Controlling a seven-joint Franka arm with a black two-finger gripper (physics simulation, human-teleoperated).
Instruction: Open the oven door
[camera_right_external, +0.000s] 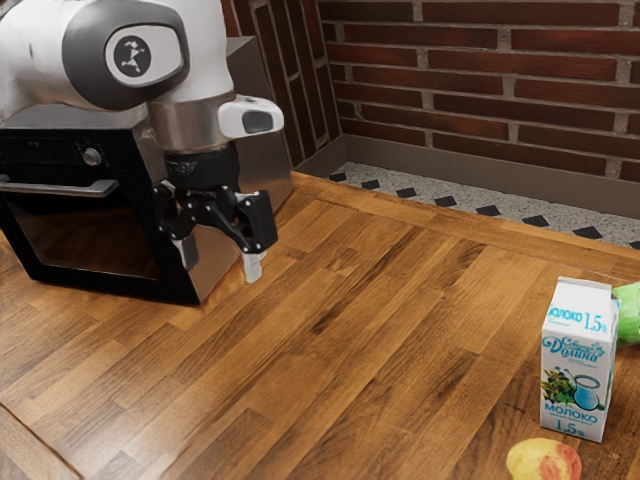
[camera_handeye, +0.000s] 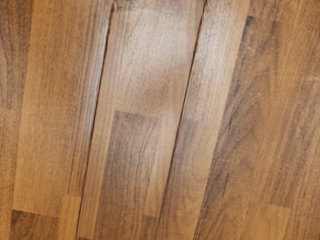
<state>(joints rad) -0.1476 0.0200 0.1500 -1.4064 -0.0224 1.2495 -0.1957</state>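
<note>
A brick wall (camera_right_external: 480, 60) stood behind the wooden bench (camera_right_external: 330, 330), with a strip of patterned tile (camera_right_external: 455, 203) along its base. The oven (camera_right_external: 222, 265) rested on the bench toward the exterior view's left. Its door (camera_right_external: 85, 240) was closed. The handle (camera_right_external: 60, 188) was a straight bar; its long axis ran level across the upper part of the door, below the control knob (camera_right_external: 92, 157).

Governing relation: from the end effector (camera_right_external: 220, 262), the handle lay toward the exterior view's left. In that view the end effector overlapped the oven's side, beyond the end of the bar. The separation in depth could not be determined. The next move appeared to require travel toward the door front, then alignment of the fingers with the bar. A direct sideways path risked contact with the oven's front corner.

End effector state: the two fingers stood apart, directed downward, with a clear gap between them. Nothing was held, and neither finger was seen gripping the handle. The wrist view showed bench planks beneath. The task was judged to be at the approach stage, with the pull not begun.
</note>
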